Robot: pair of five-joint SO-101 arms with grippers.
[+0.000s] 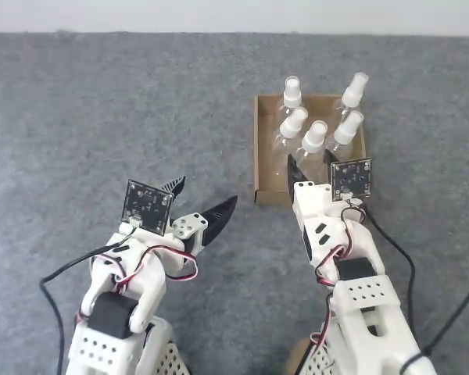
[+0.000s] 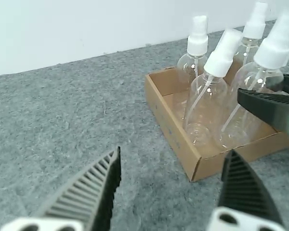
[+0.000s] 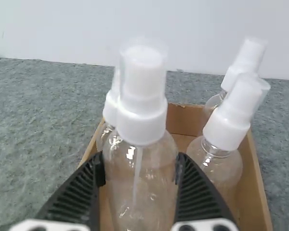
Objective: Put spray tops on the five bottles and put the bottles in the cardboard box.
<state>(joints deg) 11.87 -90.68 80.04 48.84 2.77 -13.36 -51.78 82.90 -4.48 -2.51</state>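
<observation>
In the high view, a grey felt surface (image 1: 102,117) is seen, with an open cardboard box (image 1: 259,148) set toward its far right part. Five clear plastic bottles (image 1: 291,117) are held upright in the box, and each is fitted with a white spray top (image 1: 292,87). Two stand along the far wall and three nearer the middle. The right gripper (image 1: 309,162) is placed at the near end of the box, its fingers set on either side of the front bottle (image 1: 316,139). The left gripper (image 1: 198,201) is held over bare surface, well apart from the box on its left, with its fingers spread and nothing between them.

In the left wrist view, the left gripper (image 2: 174,154) is shown with its ribbed black fingers (image 2: 101,185) wide apart above the grey felt. The box (image 2: 168,115) is seen beyond, a near corner turned toward the camera. The bottles (image 2: 207,101) are seen through: their walls are transparent, with a thin dip tube running down inside. A black finger (image 2: 267,103) of the right gripper is laid across the front bottle (image 2: 248,82).

In the right wrist view, the right gripper (image 3: 139,161) is closed on the front bottle (image 3: 139,144), both fingers (image 3: 82,192) pressed to its sides below the shoulder. Its spray top (image 3: 142,96) is seated on the neck. Three further capped bottles (image 3: 221,154) are seen behind it inside the box (image 3: 183,120).
</observation>
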